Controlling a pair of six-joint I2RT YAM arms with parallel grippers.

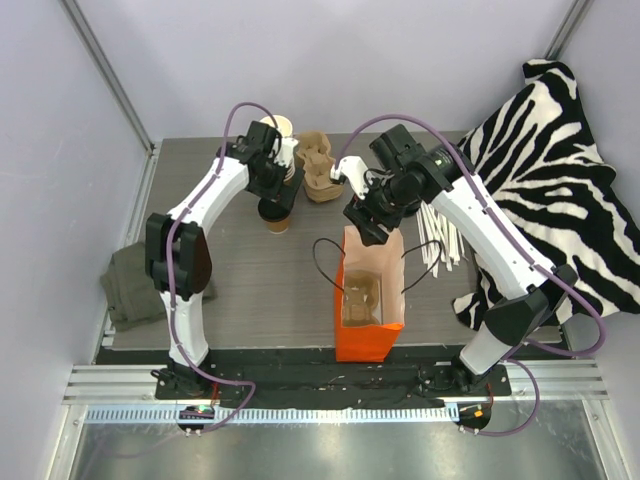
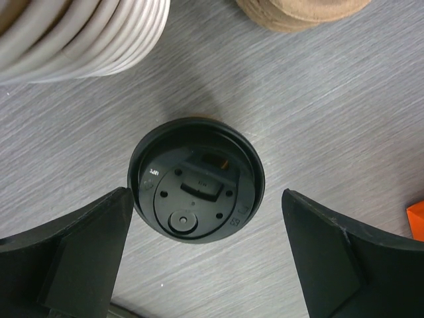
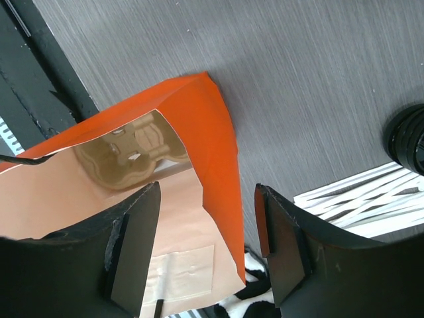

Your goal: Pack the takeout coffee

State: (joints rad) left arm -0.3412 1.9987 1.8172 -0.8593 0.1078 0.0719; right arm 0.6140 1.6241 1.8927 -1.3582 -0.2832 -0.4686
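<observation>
One small brown paper cup with a round black plastic lid (image 1: 277, 214) is standing upright on the grey wood-grain table (image 1: 260, 290), near the far left corner of the orange paper bag (image 1: 366, 340) (so not in it yet). The left gripper (image 1: 275, 188) is hovering right above it, fingers (image 2: 79, 258) spread wide on either side of the lid. The right gripper (image 3: 207, 232) is sitting partly open, straddling the bag's top edge with one finger inside and one outside. A moulded brown cardboard cup carrier (image 3: 132, 149) is lying inside the bag.
</observation>
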